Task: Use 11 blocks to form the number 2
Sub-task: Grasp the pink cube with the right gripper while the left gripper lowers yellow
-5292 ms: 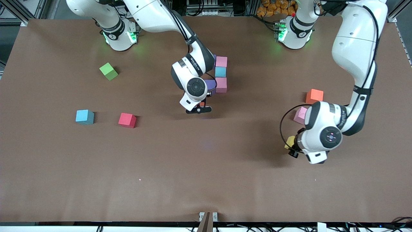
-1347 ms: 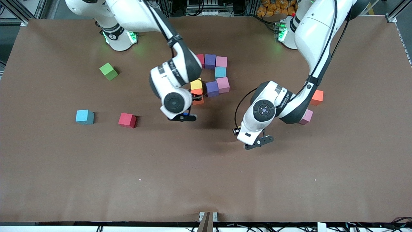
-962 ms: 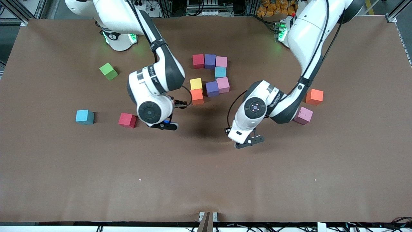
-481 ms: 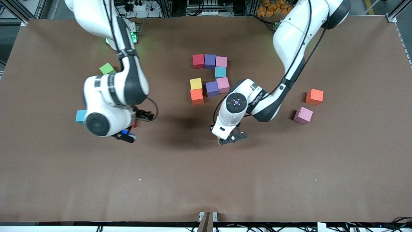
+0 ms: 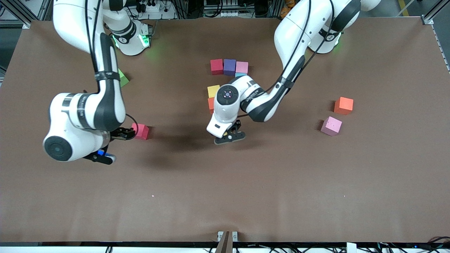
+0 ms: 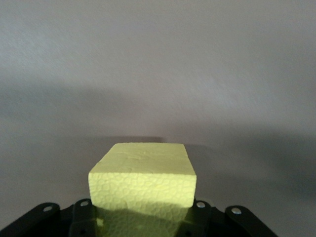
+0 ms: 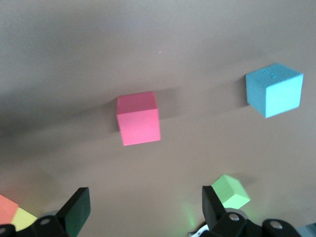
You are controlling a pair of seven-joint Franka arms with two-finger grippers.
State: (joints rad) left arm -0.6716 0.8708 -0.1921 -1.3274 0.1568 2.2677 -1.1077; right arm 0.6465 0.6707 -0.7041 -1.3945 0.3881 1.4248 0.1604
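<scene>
Left hand (image 6: 140, 217) grips a yellow block (image 6: 143, 175), top face level.

Lime-green cube (image 5: 122, 78) partly hidden; light blue block (image 5: 240, 74) perhaps mostly covered.

1. The yellow block (image 6: 143, 173) clamped in the left pincer (image 6: 143, 217) is foam, with a pebbled, beaded grain on its faces and a dull finish.
2. The red block (image 7: 138, 117) under the right pincer (image 7: 143, 207) looks matt and smooth, its edges slightly soft.
3. The light blue block (image 7: 274, 89) beside it shows a fine speckled grain on top, also without shine.
4. The table cover (image 5: 225, 182) is a brown, matt sheet with faint creases, like paper or thin cloth.
5. The arm shells (image 5: 84, 112) are glossy white plastic with black bands.
6. The fingers (image 7: 76, 210) of the right pincer are dull black, with small bright screw heads.
</scene>
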